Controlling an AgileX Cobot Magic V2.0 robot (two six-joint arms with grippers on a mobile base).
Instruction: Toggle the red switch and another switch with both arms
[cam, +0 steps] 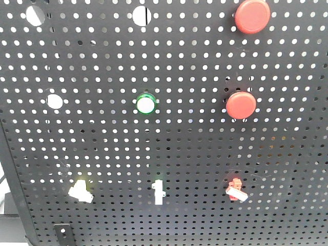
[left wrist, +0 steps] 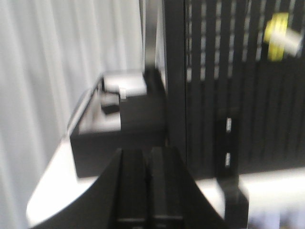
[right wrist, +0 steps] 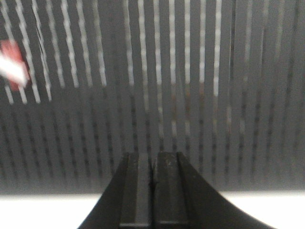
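Note:
The red switch [cam: 236, 188] is low on the right of the black perforated board [cam: 195, 143], its white lever pointing down and right. The pale yellow switch [cam: 79, 190] is low on the left. Neither arm shows in the front view. In the left wrist view, my left gripper [left wrist: 147, 155] is shut with nothing in it, and the yellow switch [left wrist: 280, 36] is blurred, up and to its right. In the right wrist view, my right gripper [right wrist: 153, 160] is shut and empty, facing the board, with the red switch [right wrist: 13, 67] far to its upper left.
The board also carries two big round red buttons [cam: 252, 15] [cam: 241, 104], a green-rimmed button [cam: 146, 104] and a white toggle [cam: 158, 192] between the two switches. A black box [left wrist: 119, 124] sits left of the board's edge post [left wrist: 174, 71].

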